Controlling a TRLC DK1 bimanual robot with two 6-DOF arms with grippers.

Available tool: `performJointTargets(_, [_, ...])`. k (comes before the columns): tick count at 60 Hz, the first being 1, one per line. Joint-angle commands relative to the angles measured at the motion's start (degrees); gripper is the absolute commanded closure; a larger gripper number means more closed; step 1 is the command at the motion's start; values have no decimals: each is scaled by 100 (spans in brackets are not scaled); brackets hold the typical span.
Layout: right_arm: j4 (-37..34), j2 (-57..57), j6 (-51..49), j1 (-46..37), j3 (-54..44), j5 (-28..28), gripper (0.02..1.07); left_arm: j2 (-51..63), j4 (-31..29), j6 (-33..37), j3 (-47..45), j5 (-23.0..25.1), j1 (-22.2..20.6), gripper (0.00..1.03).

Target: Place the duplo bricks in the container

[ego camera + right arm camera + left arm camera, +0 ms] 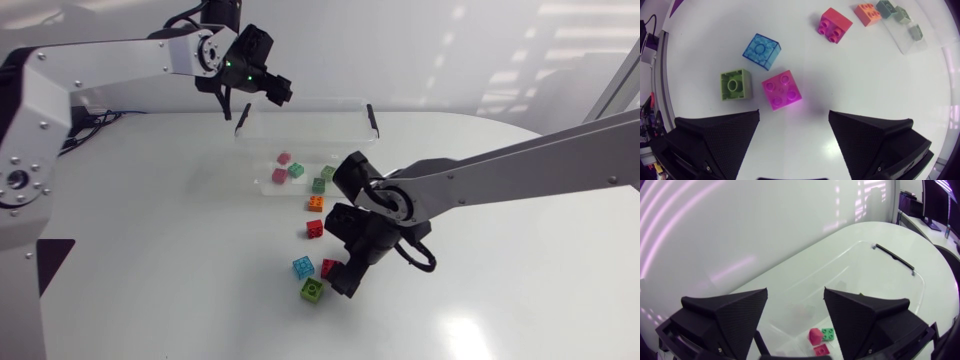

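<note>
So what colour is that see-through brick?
Blue; the brick shows best in the right wrist view.

Looked like a robotics lab to me, not anybody's home. A silver-grey left arm (100, 55) and right arm (520, 165) hung over a plain white counter (150, 290). Only toy bricks (312, 290) and a clear container (340, 120) sat on it.
</note>
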Motion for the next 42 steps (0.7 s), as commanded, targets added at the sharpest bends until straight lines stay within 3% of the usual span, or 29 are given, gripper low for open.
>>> performJointTargets(1, [72, 208, -230, 54, 210, -47, 9, -1002, -15, 27, -669, 148, -25, 17])
performJointTargets(11, [81, 375, -326, 54, 412, -135, 13, -2514, -23, 457, -2357, 403, -122, 17])
performJointTargets(16, [55, 437, -379, 71, 483, -187, 21, -3173, -32, 659, -3192, 464, -157, 17])
performJointTargets(19, [55, 445, -414, 115, 483, -187, 28, -3560, -85, 800, -3667, 508, -157, 17])
performJointTargets(27, [-139, 401, -529, 203, 430, -223, 62, -4307, -463, 1363, -4783, 684, -148, 17])
performJointTargets(33, [-279, 349, -564, 203, 351, -337, 75, -4474, -753, 1661, -5257, 842, -280, 17])
performJointTargets(42, [-297, 41, -573, 141, 131, -346, 93, -4219, -735, 1846, -5767, 833, -807, 18])
